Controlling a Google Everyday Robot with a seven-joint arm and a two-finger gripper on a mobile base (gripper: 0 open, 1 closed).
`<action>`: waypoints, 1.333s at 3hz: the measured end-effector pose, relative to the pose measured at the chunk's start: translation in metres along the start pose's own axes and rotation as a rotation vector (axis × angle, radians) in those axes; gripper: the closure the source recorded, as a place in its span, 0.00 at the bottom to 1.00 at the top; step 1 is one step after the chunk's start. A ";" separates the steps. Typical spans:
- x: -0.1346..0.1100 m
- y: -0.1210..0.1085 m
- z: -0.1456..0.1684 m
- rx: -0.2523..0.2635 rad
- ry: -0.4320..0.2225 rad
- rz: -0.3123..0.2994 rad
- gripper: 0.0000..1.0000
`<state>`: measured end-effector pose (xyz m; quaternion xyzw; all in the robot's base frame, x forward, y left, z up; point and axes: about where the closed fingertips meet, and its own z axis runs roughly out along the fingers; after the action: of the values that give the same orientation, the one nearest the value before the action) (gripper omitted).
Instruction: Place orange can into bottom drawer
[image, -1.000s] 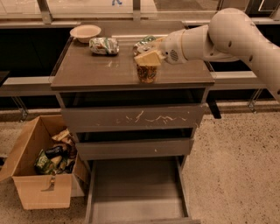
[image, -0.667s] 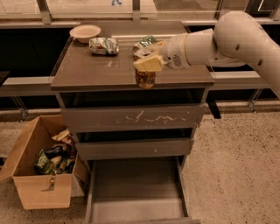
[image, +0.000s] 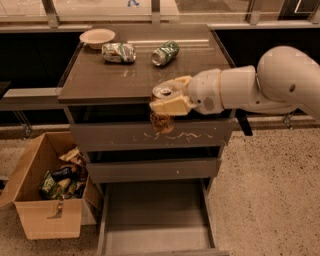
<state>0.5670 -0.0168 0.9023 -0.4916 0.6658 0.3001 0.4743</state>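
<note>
My gripper (image: 167, 100) is shut on the orange can (image: 162, 120), an orange-brown can with a silver top. It holds the can upright in the air just past the front edge of the cabinet top, in front of the scratched top drawer. The bottom drawer (image: 155, 232) is pulled out wide open below, its flat grey floor bare. The can hangs well above it.
A cabinet top (image: 110, 75) carries a green-and-white dented can (image: 119, 52), a green can (image: 165, 53) and a pale bowl (image: 97, 37). A cardboard box (image: 47, 217) of rubbish stands on the floor to the left. My white arm (image: 260, 87) reaches in from the right.
My gripper has carried the orange can forward off the cabinet top and lower, so it now hangs in front of the top drawer. The view has not shifted.
</note>
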 end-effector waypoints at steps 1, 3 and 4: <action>0.057 0.036 0.017 -0.042 0.024 0.045 1.00; 0.071 0.050 0.026 -0.069 0.046 0.060 1.00; 0.094 0.054 0.034 -0.082 0.053 0.069 1.00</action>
<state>0.5210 -0.0037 0.7989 -0.4953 0.6817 0.3303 0.4253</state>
